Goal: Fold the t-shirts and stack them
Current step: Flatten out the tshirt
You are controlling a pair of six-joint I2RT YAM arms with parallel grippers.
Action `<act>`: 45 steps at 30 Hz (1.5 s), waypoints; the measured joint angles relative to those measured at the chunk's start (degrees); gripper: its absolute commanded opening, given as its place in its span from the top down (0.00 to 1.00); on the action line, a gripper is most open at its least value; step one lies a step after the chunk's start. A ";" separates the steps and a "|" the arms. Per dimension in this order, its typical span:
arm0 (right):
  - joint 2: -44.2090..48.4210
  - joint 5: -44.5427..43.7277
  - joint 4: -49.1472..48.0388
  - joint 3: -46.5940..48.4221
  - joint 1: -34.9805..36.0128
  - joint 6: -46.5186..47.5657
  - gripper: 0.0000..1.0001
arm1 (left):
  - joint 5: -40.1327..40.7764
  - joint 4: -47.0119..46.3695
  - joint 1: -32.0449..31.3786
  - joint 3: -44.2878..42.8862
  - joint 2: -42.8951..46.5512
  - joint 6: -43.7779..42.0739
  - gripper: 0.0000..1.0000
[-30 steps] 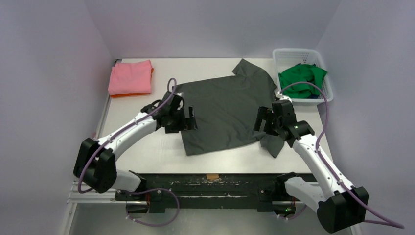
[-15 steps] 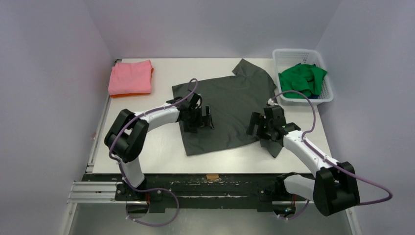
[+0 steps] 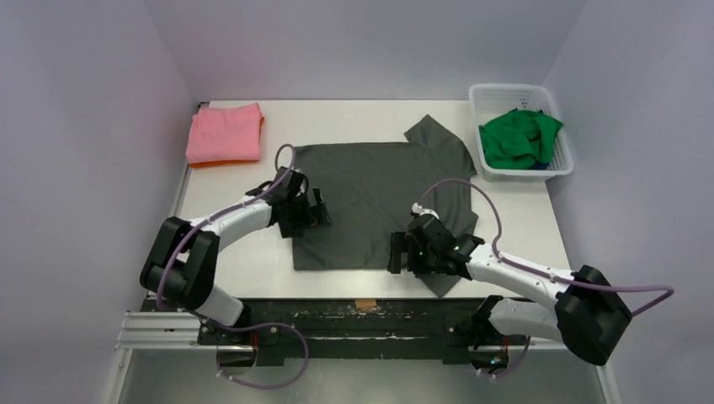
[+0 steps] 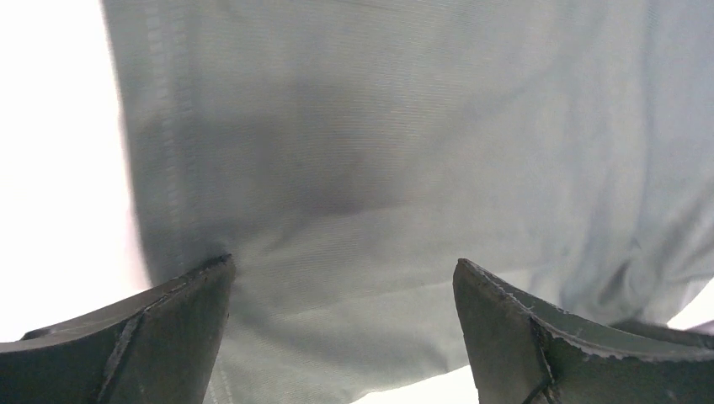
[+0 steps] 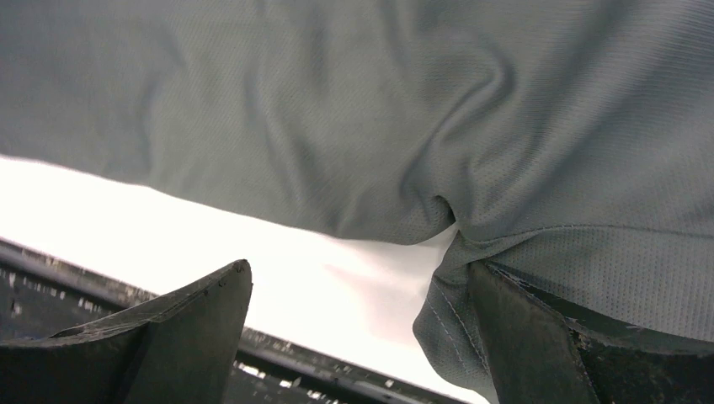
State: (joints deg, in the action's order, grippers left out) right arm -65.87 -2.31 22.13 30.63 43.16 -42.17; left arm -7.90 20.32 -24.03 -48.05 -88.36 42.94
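A dark grey t-shirt (image 3: 379, 198) lies spread flat in the middle of the table. At the back left, a folded pink t-shirt (image 3: 223, 133) rests on a folded orange one (image 3: 221, 162). A bright green t-shirt (image 3: 518, 136) is bunched in the white basket (image 3: 503, 90). My left gripper (image 3: 317, 209) stands open over the grey shirt's left edge, with grey cloth (image 4: 404, 151) under and between its jaws (image 4: 343, 263). My right gripper (image 3: 396, 255) is open at the shirt's near side edge, beside a sleeve (image 3: 444, 276). In the right wrist view the open gripper (image 5: 358, 266) spans bare table beside the sleeve's hem (image 5: 450, 316).
The table's near edge is bordered by a black rail (image 3: 362, 313), which also shows in the right wrist view (image 5: 76, 273). The basket sits in the back right corner. White walls enclose the table on three sides.
The grey shirt has shifted left and toward the near edge and now lies squarer. My right gripper moved left and nearer, to the near side edge. My left gripper drew back left to the shirt's left edge.
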 measured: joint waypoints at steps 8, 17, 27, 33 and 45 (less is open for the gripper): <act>-3.67 3.63 6.60 4.26 14.32 -2.84 0.01 | 5.86 5.57 0.76 8.94 11.69 0.04 0.00; 2.80 -3.93 19.43 13.29 15.52 -2.78 0.01 | 10.29 19.98 0.76 14.91 27.65 2.51 0.00; -5.01 -10.49 11.76 31.80 -8.85 7.50 0.04 | 12.63 20.17 0.79 -2.27 22.86 1.09 0.00; -26.84 -11.63 7.45 52.87 -21.51 17.51 0.23 | 12.09 14.88 1.60 -6.95 13.14 -0.70 0.00; -74.12 -5.18 12.90 96.83 -32.33 30.51 0.43 | 10.71 12.31 5.60 -10.80 -0.55 -3.56 0.00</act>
State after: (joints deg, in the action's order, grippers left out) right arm -139.98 -7.49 35.03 127.46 10.83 -11.66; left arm 2.81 32.62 -18.44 -58.85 -88.90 39.38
